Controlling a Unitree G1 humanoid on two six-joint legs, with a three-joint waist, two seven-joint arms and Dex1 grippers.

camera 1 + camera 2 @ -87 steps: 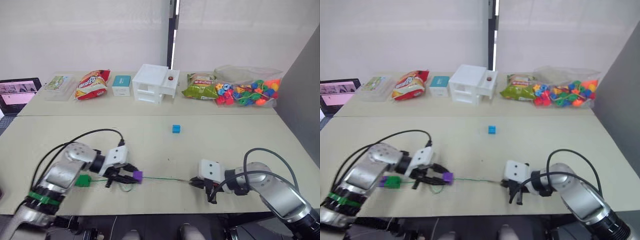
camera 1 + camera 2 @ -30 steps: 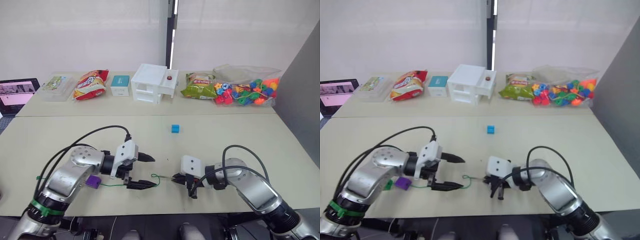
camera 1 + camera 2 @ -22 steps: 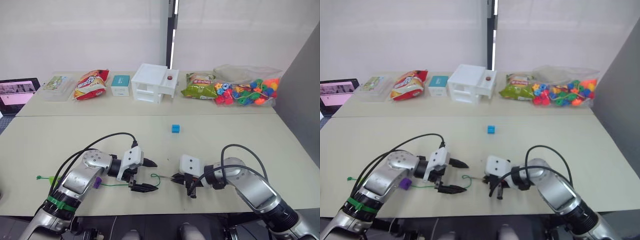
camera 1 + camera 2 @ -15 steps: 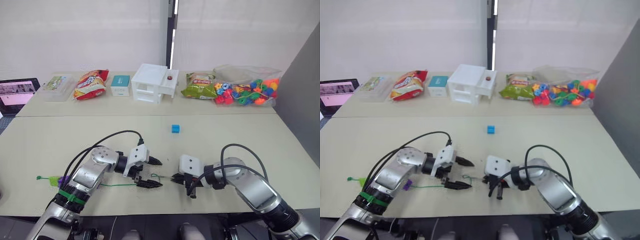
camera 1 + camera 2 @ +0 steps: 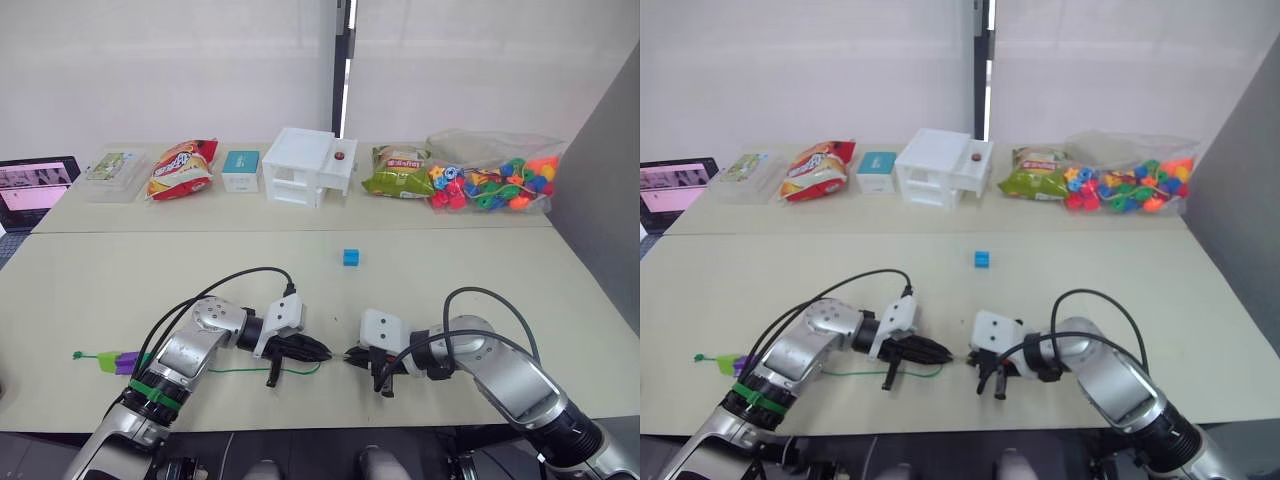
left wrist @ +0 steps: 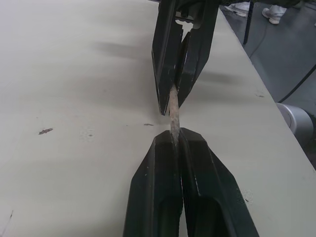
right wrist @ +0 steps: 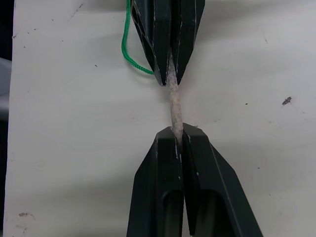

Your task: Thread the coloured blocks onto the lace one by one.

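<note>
**Both claws on the needle tip, blue cube waiting**

Right now the long pale counter (image 5: 90, 280) carries everything, with snack bags, a white drawer box (image 5: 308, 166) and a bag of round beads (image 5: 495, 183) lined up along its far side. Near the front edge the two arms meet nose to nose. The left claw (image 5: 318, 352) is clenched on one end of the lace's stiff tip (image 7: 174, 106), and the right claw (image 5: 352, 355) is clenched on the other end, a short stretch of bare needle showing between them. From the left claw the green lace (image 5: 235, 372) trails across the counter toward the robot's left, ending near a small cluster of threaded blocks (image 5: 118, 361), purple and green, by the stopper. One blue block (image 5: 351, 257) sits alone, well apart, toward the middle of the counter.

This looks like a hand-over of the tip. To do it well, I'd say one claw should let go only once the other's grip is sure, keeping the needle level and pointing freely so the blue cube's hole can be met straight on.
</note>
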